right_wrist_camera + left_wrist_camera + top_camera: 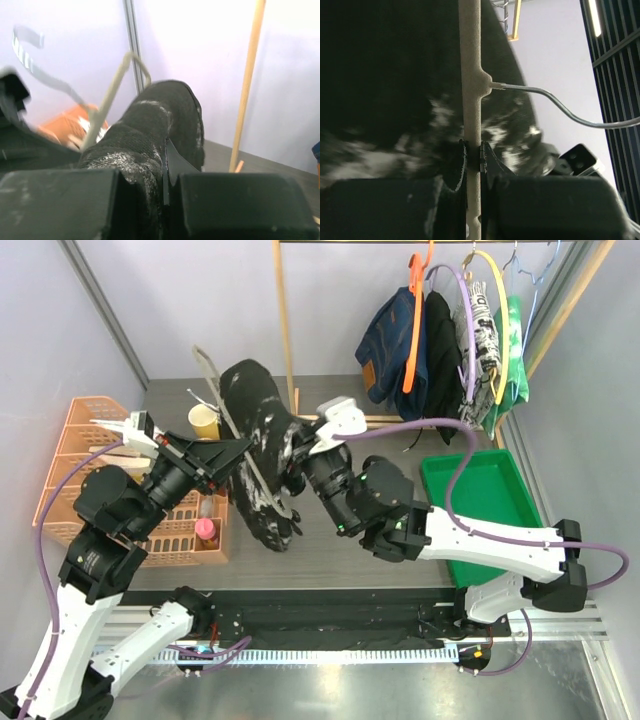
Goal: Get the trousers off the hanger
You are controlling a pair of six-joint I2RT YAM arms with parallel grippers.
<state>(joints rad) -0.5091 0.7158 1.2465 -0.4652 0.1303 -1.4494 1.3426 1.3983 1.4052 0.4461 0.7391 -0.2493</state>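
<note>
Currently: L gripper (473, 151) clamped on hanger (470, 60), R gripper (157, 161) pinching marbled trousers (262, 440), held mid-air between both arms. Cloth soft, light, limp (prob. snags on hanger); grip bunched fold, not edge.

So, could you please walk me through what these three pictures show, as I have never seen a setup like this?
Two robot arms are bolted at the near edge of a table, each ending in a two-finger gripper. The wide picture comes from a fixed camera above and behind them. The other two come from cameras on the wrists, so each shows its own fingers up close. The left gripper is shut on a pale hanger. The right gripper is shut on the black-and-white trousers draped over that hanger. On the table sit an orange basket, a yellow cup and a green tray. At the back, more clothes hang on a wooden rack.
</note>
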